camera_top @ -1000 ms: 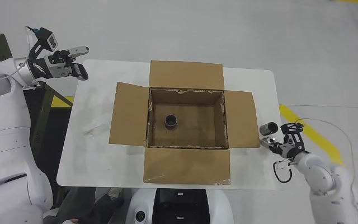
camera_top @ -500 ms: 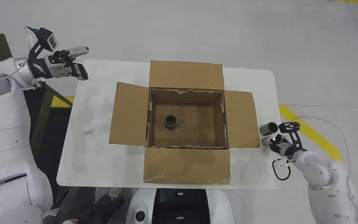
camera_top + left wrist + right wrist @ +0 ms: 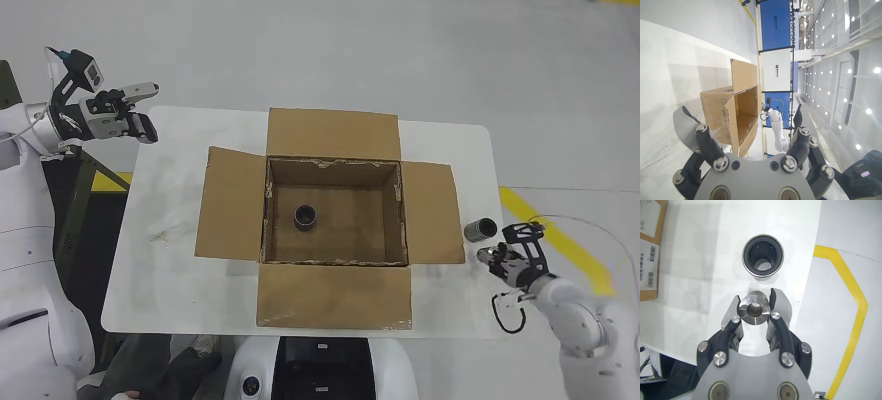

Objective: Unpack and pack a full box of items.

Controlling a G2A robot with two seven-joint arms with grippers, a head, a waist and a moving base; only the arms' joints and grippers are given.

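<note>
- The sleeve point(image 3: 754, 310) sits between the fingers of the right claw point(image 3: 755, 301), which grips it by its round sides. We judge this grip keeps the bored end facing outward, so it can be set down lying on its side.
- It is low over the table point(image 3: 180, 270), outside the box point(image 3: 335, 172), near the table's right edge. We cannot tell whether it touches the surface.
- It is a short, bare metal cylinder with a plain central bore, thin glints across its end face and a dull machined shine. It looks hard and smooth, so we expect it to roll if it is let go on its side.
- Just ahead of it lies the bearing point(image 3: 762, 258), apart from the sleeve. The bearing is larger, with a black lining and a bright outer rim, and it stands on its end. We read the pairing as unpacked items being laid out beside the box.
- The box stands mid-table with all four flaps folded out, which leaves the opening free to reach from above. One dark cylinder point(image 3: 305, 216) rests on its floor, so by our reckoning the unpacking is not finished.
- The left claw point(image 3: 146, 110) hangs over the far left corner of the table, well away from the box. Its fingers are spread wide and hold nothing, and we judge it is parked out of the way.
</note>
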